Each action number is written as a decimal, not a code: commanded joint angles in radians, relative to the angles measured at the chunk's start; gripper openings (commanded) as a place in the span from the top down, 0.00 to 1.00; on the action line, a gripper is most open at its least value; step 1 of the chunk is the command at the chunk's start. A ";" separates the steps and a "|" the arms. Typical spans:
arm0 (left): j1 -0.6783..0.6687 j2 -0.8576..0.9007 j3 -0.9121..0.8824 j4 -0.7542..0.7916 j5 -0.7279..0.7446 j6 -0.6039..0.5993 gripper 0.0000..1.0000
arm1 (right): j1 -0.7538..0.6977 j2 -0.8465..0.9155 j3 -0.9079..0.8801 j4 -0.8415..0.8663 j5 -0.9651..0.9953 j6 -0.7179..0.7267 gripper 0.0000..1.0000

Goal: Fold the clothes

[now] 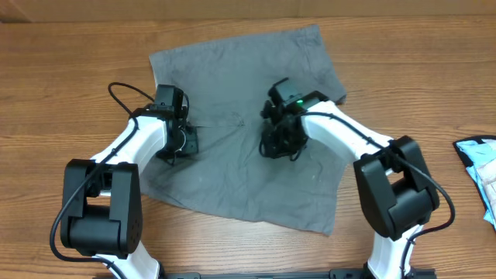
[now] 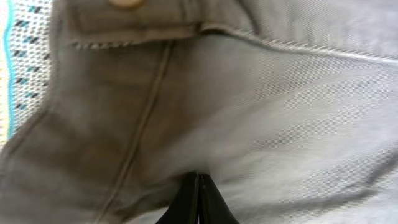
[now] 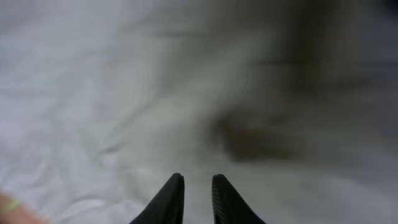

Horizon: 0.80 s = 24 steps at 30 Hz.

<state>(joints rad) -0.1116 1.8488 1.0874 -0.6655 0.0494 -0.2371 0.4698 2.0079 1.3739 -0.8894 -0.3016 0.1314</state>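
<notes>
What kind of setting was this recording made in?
Probably a robot lab or test bench rather than a home: a bare wood-grain table, a left arm and right arm mounted at its near edge, and grey shorts spread out under them as the work piece.

Your overhead view looks straight down at the table (image 1: 62, 93) from well above, taking in both arms (image 1: 136, 143) and the whole shorts (image 1: 232, 85). Your wrist views look past the left gripper (image 2: 199, 183) and the right gripper (image 3: 197, 182) from right against that cloth, the right one blurred; all three share the shorts.
</notes>
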 commanded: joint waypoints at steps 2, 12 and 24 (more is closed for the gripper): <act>0.029 0.062 -0.037 -0.049 -0.156 -0.033 0.96 | -0.103 -0.002 -0.008 0.005 0.079 0.062 0.82; 0.118 0.062 -0.037 -0.046 -0.142 -0.055 0.96 | -0.377 -0.002 -0.037 -0.085 0.155 0.110 0.82; 0.126 0.042 0.023 -0.121 -0.076 -0.032 0.96 | -0.522 -0.018 -0.047 -0.167 0.041 0.073 0.79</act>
<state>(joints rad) -0.0097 1.8507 1.0996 -0.7322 0.0071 -0.2810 -0.0441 2.0075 1.3197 -1.0519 -0.2001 0.2337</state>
